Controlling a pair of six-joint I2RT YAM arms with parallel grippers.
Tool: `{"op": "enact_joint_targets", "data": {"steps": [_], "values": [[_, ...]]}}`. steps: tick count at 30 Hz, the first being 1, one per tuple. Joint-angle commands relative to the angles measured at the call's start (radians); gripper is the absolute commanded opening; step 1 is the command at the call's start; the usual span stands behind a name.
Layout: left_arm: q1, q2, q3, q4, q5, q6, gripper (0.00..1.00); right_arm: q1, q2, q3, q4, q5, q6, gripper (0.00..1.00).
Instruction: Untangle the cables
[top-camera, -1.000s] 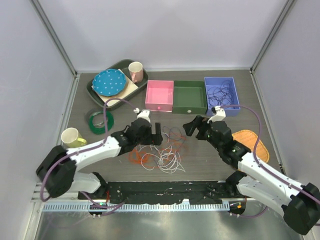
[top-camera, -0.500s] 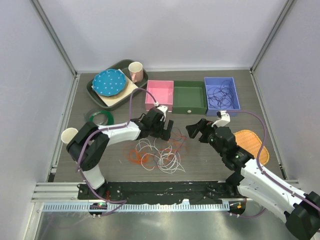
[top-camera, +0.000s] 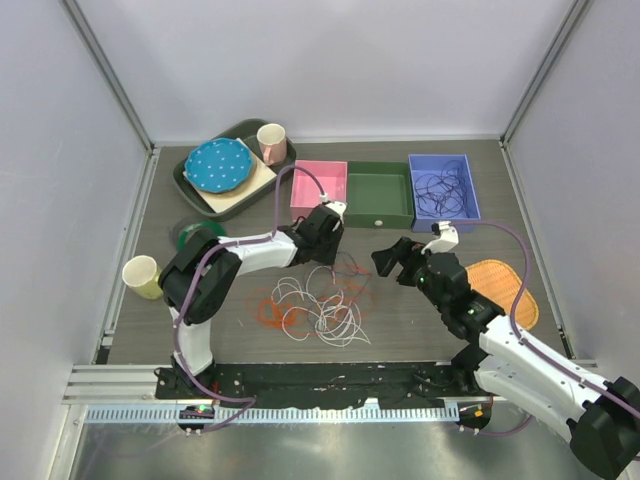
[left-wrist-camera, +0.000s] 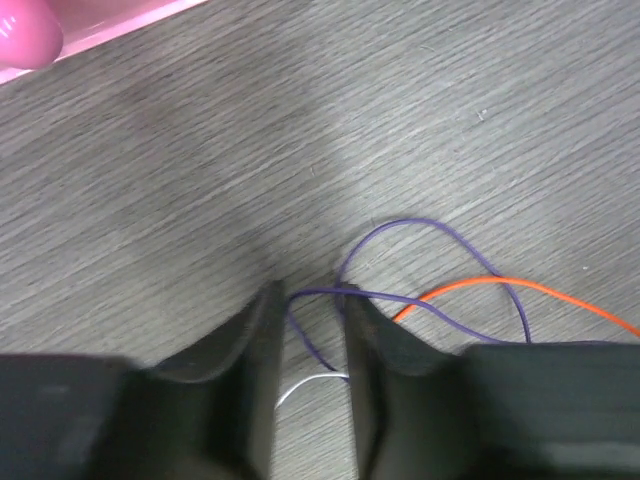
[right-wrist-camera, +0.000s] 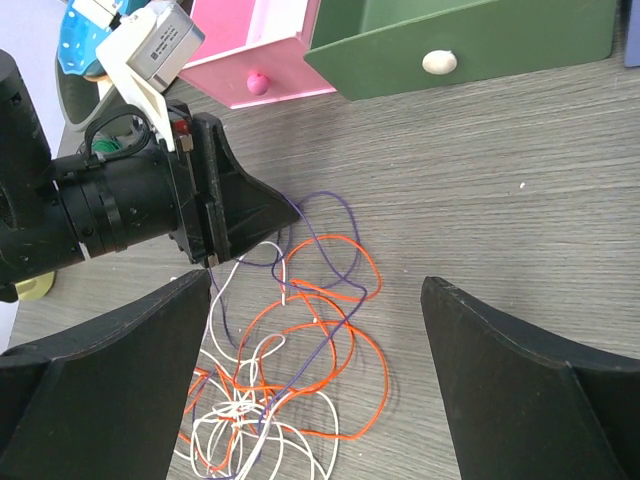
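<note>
Overhead view: a loose tangle of cables (top-camera: 318, 308), orange, white and purple, lies on the desk (top-camera: 430, 325) near its middle, toward the near edge. The left gripper (top-camera: 327, 255) sits low at the tangle's far side. The right gripper (top-camera: 390, 262) hangs just to the right of the tangle, spread wide and empty.

Left wrist view: the fingers stand close together with a slim gap. A purple wire (left-wrist-camera: 405, 222) crosses between them, not visibly pinched, and an orange wire (left-wrist-camera: 520, 284) lies beside it.

Right wrist view: both fingers stand far apart above the cables, gripping nothing
</note>
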Motion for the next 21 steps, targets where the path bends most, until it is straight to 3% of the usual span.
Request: {"op": "enact_joint_targets", "data": {"steps": [1, 3, 7, 11, 16, 21], "values": [[0.003, -0.002, 0.022, 0.016, 0.035, 0.013, 0.16, 0.004, 0.018, -0.004, 0.058, 0.024, -0.019, 0.91], [0.003, -0.013, 0.024, 0.010, 0.066, 0.014, 0.00, 0.002, 0.027, -0.005, 0.054, 0.019, -0.022, 0.91], [0.003, -0.071, 0.016, -0.002, 0.083, 0.013, 0.00, 0.002, 0.039, -0.016, 0.069, -0.038, -0.048, 0.92], [0.001, -0.179, 0.006, -0.059, -0.033, -0.034, 0.00, 0.004, 0.070, -0.011, 0.106, -0.166, -0.092, 0.92], [-0.002, -0.365, -0.024, -0.099, -0.069, -0.050, 0.00, 0.018, 0.165, 0.006, 0.153, -0.240, -0.097, 0.91], [-0.005, -0.469, 0.039, -0.237, -0.126, -0.041, 0.00, 0.099, 0.254, 0.047, 0.251, -0.228, -0.146, 0.91]]}}
